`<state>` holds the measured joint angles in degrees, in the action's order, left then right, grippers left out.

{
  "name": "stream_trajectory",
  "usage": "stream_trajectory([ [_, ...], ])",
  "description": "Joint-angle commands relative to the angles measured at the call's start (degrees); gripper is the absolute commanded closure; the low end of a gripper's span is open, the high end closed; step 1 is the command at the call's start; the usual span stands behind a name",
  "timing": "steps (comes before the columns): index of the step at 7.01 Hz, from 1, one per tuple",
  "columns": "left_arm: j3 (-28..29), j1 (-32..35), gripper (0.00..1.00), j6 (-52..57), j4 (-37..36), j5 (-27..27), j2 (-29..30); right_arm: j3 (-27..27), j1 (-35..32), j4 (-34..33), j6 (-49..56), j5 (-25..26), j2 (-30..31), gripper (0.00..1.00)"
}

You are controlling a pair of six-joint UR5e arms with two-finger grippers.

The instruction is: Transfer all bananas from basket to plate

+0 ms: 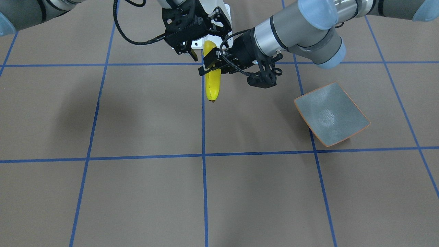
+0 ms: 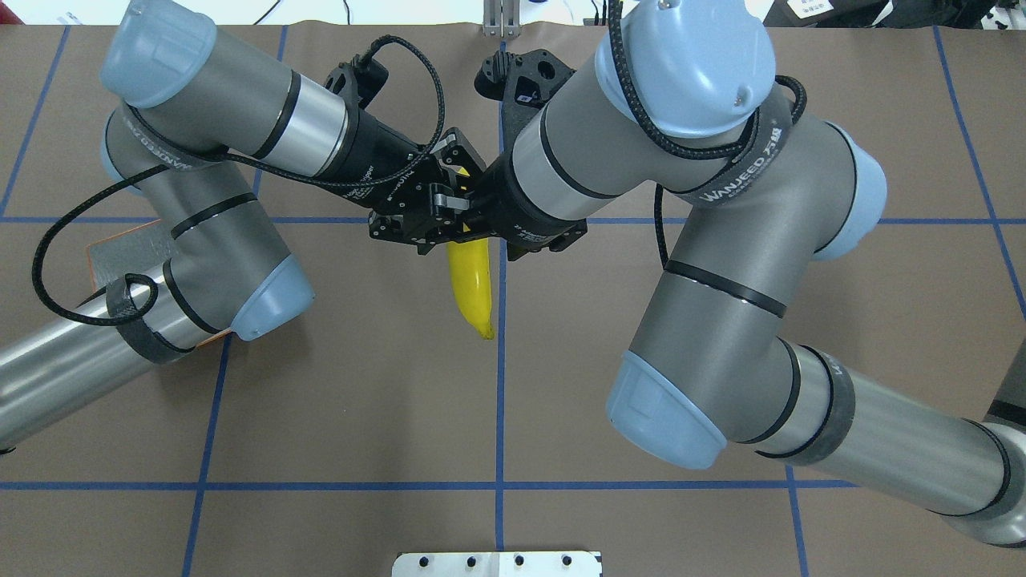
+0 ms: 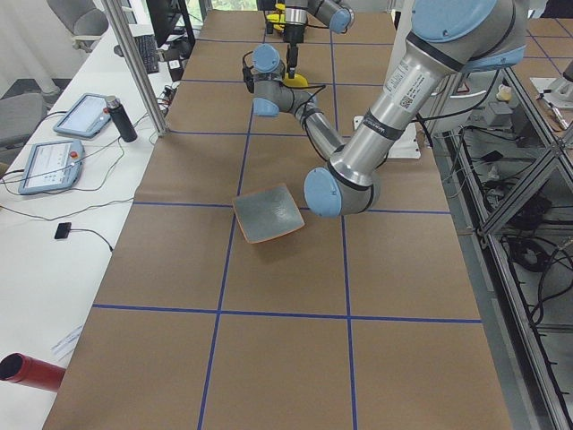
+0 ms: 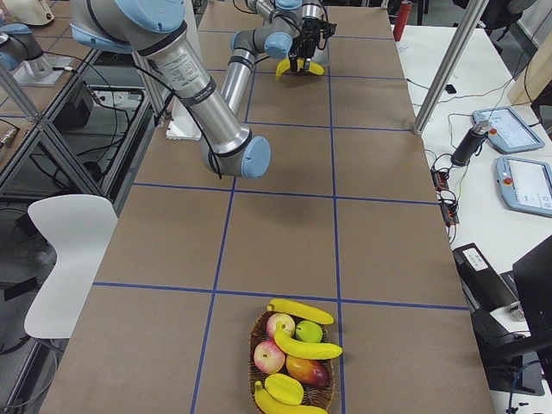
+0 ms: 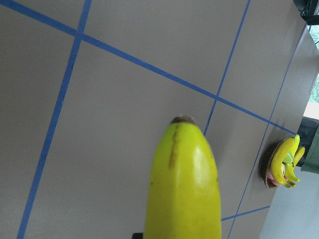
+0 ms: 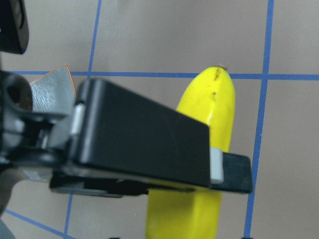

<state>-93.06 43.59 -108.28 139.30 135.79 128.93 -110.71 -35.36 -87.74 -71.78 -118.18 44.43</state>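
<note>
1. The plate [image 1: 331, 115] lay empty toward the bench's left end, on the left arm's side.
2. The left tool [image 1: 210, 64] was closed across the banana [image 2: 471, 280], holding it clear of the bench centre, well apart from the plate.
3. The right tool [image 1: 187, 49] stood at the banana's other end. Its grip was open. The arrangement suggested a hand-over between arms.
4. The basket [image 4: 321, 398] sat at the right end with the other bananas [image 4: 308, 348] inside, probably beyond the left arm's reach.

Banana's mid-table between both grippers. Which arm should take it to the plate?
Left. The left gripper is clamped across the banana, and the empty plate lies on that arm's side. The right gripper sits on the side away from the plate.
</note>
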Motion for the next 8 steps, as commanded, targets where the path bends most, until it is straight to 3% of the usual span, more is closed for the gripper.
stream_trajectory([
  [1,0.9,0.2,1.00,0.8,-0.5,-0.2,-0.7,-4.0,-3.4,1.3,-1.4,-3.6,3.1,0.00],
  [3,1.5,3.5,1.00,6.1,-0.9,0.0,-4.4,-5.2,-12.1,1.3,-0.5,-11.5,7.7,0.00],
  [4,1.0,7.1,1.00,10.2,-5.0,-0.1,-6.1,-5.8,-14.3,1.3,-0.4,-12.6,9.9,0.00],
  [6,-2.6,10.8,1.00,28.7,-19.2,-4.0,-9.1,-5.5,-15.9,1.4,-0.2,-12.6,11.6,0.00],
  [7,-7.0,10.0,1.00,37.7,-29.3,-12.1,-9.3,-5.4,-16.3,1.5,-0.2,-11.9,12.3,0.00],
  [8,-13.3,6.6,1.00,48.6,-44.9,-20.9,-9.5,-5.0,-16.5,1.4,0.3,-11.7,12.5,0.00],
])
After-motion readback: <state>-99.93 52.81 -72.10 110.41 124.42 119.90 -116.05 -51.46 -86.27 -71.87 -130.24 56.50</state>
